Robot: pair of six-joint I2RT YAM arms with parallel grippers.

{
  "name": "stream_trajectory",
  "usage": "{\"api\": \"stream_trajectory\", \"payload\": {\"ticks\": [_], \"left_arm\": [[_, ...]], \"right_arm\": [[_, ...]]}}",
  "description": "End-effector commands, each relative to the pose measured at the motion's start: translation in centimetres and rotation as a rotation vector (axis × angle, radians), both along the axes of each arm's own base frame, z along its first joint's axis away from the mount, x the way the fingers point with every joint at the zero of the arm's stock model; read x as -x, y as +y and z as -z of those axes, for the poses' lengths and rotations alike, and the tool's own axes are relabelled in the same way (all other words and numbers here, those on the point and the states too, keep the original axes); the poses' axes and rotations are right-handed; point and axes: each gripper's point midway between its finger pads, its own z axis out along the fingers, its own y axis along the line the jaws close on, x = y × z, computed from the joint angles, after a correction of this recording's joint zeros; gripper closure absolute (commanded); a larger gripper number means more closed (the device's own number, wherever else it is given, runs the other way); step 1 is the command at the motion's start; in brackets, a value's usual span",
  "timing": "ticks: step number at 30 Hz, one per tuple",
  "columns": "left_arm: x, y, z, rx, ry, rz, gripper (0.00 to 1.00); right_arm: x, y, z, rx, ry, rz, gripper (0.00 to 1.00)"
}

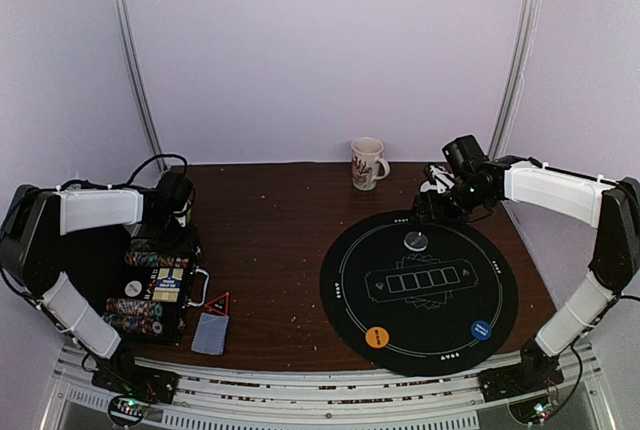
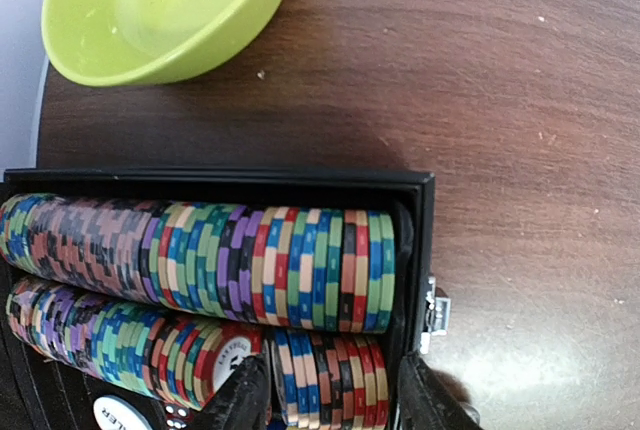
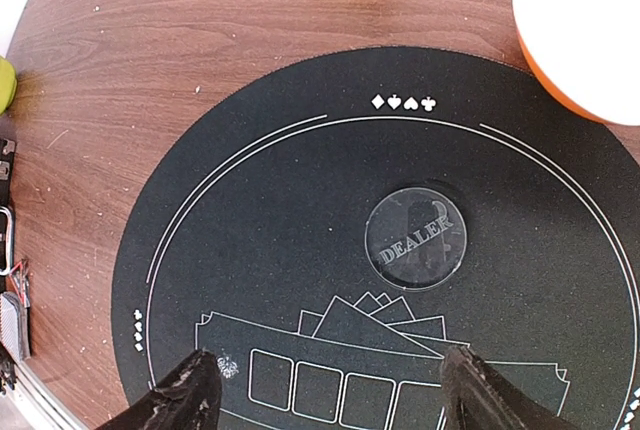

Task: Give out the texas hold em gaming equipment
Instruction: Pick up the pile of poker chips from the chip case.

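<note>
An open black case holds rows of multi-coloured striped poker chips. My left gripper reaches down into it. Its fingers stand on either side of a short stack of chips at the row's end. The fingertips show near the picture's bottom edge. A grey-blue deck of cards lies to the right of the case. On the round black mat lie a clear dealer button, an orange button and a blue button. My right gripper hovers open above the mat's printed card boxes, empty.
A white patterned mug stands at the back of the table. A small red triangle lies by the case. A lime-green bowl sits beyond the case. An orange bowl with a white inside stands at the mat's far edge.
</note>
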Motion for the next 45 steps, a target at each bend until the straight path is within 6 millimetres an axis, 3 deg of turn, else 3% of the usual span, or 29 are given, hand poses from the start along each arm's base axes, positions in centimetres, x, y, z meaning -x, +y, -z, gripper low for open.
{"api": "stream_trajectory", "payload": {"ticks": [1,18,24,30,37,45], "left_arm": [[1.0,1.3,0.4,-0.071,0.053,-0.013,0.54],[0.6,2.2,-1.4,-0.134,0.039,0.001,0.47],[1.2,2.7,-0.6,-0.151,0.059,-0.001,0.47],[1.0,1.5,0.2,-0.063,0.053,0.024,0.51],[1.2,1.9,1.0,-0.053,0.073,0.017,0.51],[0.7,-0.9,0.5,0.089,0.033,0.102,0.54]], "right_arm": [[0.0,0.5,-0.4,-0.010,0.005,-0.012,0.22],[0.4,0.7,-0.3,-0.014,0.016,-0.025,0.23],[0.5,0.8,-0.2,-0.016,0.021,-0.030,0.23],[0.6,0.8,-0.3,-0.009,0.019,-0.033,0.23],[0.7,0.6,-0.2,-0.004,0.021,-0.031,0.23],[0.6,0.7,-0.1,-0.003,0.024,-0.031,0.23]]}}
